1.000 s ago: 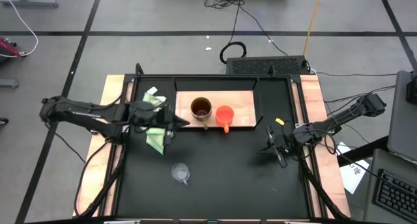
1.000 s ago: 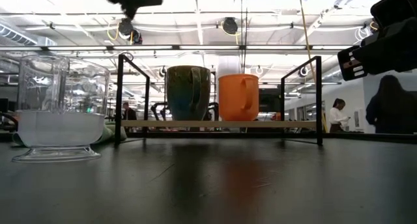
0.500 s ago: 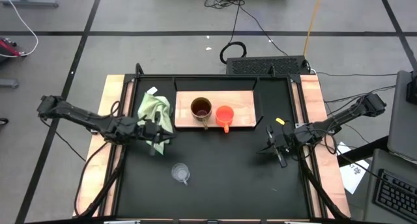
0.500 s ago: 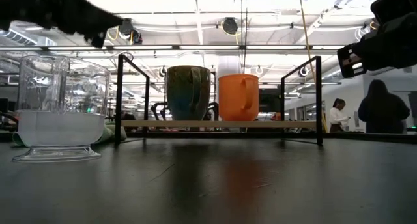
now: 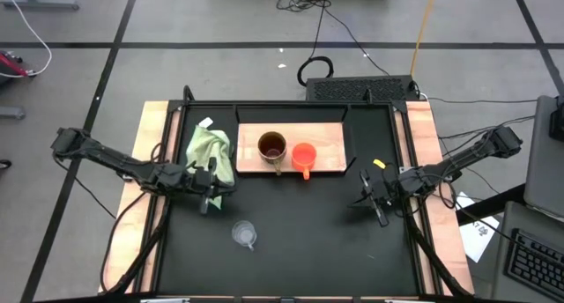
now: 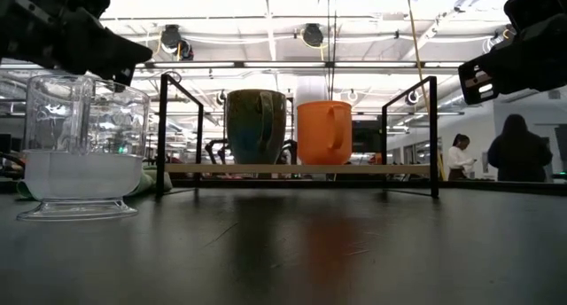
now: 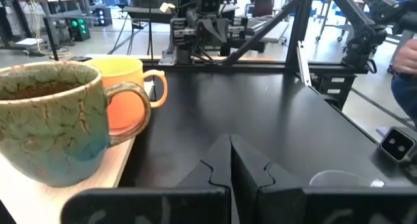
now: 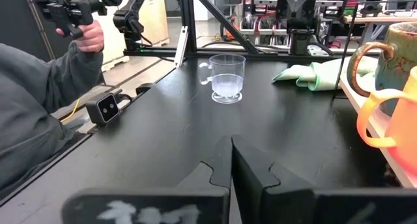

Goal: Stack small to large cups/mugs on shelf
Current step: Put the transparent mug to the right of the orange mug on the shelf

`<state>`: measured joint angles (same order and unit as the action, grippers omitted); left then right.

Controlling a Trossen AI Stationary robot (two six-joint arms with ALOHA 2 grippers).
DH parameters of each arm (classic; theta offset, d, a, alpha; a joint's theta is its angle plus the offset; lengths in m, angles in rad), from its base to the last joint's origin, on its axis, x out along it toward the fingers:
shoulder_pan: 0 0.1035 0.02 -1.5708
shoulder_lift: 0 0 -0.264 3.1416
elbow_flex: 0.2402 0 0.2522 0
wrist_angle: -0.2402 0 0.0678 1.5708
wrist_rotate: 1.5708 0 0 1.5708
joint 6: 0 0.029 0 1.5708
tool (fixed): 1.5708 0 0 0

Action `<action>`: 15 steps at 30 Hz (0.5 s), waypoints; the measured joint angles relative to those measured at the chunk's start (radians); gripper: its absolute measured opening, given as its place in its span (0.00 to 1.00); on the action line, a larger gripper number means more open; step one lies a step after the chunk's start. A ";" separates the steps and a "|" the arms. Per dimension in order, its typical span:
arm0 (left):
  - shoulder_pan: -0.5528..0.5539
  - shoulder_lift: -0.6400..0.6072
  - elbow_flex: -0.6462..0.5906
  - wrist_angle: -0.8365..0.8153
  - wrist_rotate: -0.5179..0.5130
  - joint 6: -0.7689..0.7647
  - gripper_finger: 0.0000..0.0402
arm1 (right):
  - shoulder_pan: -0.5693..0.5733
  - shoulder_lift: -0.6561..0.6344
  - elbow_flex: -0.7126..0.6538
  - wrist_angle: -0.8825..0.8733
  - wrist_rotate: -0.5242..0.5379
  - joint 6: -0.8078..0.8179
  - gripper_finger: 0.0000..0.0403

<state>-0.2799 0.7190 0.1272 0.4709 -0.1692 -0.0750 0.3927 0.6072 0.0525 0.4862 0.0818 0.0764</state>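
Observation:
The brown mug (image 5: 271, 147) and the orange cup (image 5: 304, 155) stand upright side by side on the wooden shelf board (image 5: 330, 149), handles toward the table's near edge. The clear cup (image 5: 244, 233) stands on its base on the black tabletop, near the front and left of centre. My left gripper (image 5: 227, 186) is shut and bare, by the near end of the green cloth and left of the shelf; its wrist view shows the mug (image 7: 49, 120) close by. My right gripper (image 5: 354, 203) is shut and bare at the table's right side.
A light green cloth (image 5: 210, 149) lies left of the shelf. The shelf's black metal frame posts (image 6: 165, 132) rise around the board. A small camera block (image 8: 107, 107) sits at the table's front edge, with a person's sleeve and hand (image 8: 45, 87) beyond it.
My left gripper has drawn back from the shelf's left end toward the table's left and near edges and has sunk lower, staying shut. The mug, the orange cup and the clear cup have kept their places.

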 joint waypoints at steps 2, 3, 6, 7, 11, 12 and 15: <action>-0.001 0.000 0.000 -0.005 0.000 0.000 0.00 | 0.000 0.000 0.000 0.001 0.000 0.001 0.00; -0.001 0.000 0.000 -0.006 0.000 0.002 0.00 | 0.000 0.000 0.000 0.002 0.000 0.001 0.00; -0.001 0.000 0.000 -0.009 0.000 0.012 0.00 | 0.000 0.000 0.000 0.001 0.000 0.003 0.00; -0.001 0.000 0.000 -0.009 0.000 0.013 0.00 | 0.000 0.000 0.000 -0.001 0.000 0.007 0.00; -0.001 0.000 0.000 -0.009 0.001 0.017 0.00 | 0.000 0.000 0.000 -0.003 0.000 0.013 0.00; -0.001 0.000 0.000 -0.009 0.006 0.017 0.00 | 0.000 0.000 0.000 -0.004 0.000 0.013 0.00; -0.002 0.000 0.000 -0.011 0.046 0.017 0.00 | 0.000 0.000 0.000 -0.004 0.000 0.013 0.00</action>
<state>-0.2815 0.7193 0.1272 0.4603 -0.1229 -0.0578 0.3925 0.6075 0.0525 0.4824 0.0818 0.0895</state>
